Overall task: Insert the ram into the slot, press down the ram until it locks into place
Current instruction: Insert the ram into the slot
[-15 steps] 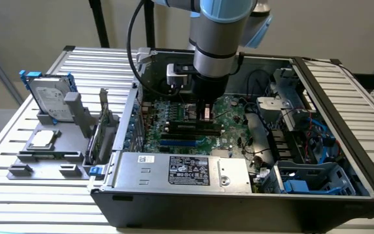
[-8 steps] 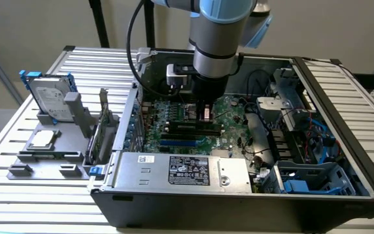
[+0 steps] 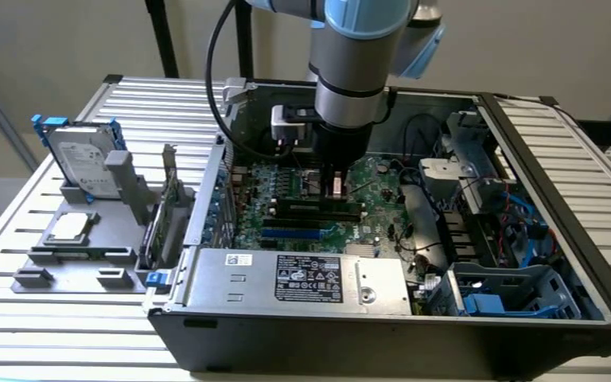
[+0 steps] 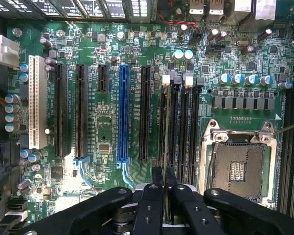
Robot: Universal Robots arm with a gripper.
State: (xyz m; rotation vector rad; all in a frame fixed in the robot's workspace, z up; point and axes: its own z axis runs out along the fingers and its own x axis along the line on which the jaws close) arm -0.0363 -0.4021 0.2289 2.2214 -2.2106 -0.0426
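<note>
The hand (image 4: 163, 178) is clenched on the ram (image 4: 165, 127). Its two fingers (image 4: 156, 182) stand close together, with the thin board pinched edge-on between them. The ram runs straight out from the fingertips, upright, along the outermost slot (image 4: 166, 93) of a bank of parallel black ones, which lies directly under the hand. Whether the ram's lower edge is seated in that slot or just over it cannot be told. The slot's white clip (image 4: 165, 81) sits at the ram's far end. The CPU socket (image 4: 237, 166) lies close by on one side of the hand, and the blue socket (image 4: 123, 112) lies on the other side, a little further off.

In the exterior view the hand (image 3: 333, 187) reaches down into the open case (image 3: 391, 334), its tips at the slots. The case rests on the ribbed surface (image 3: 61, 318).
</note>
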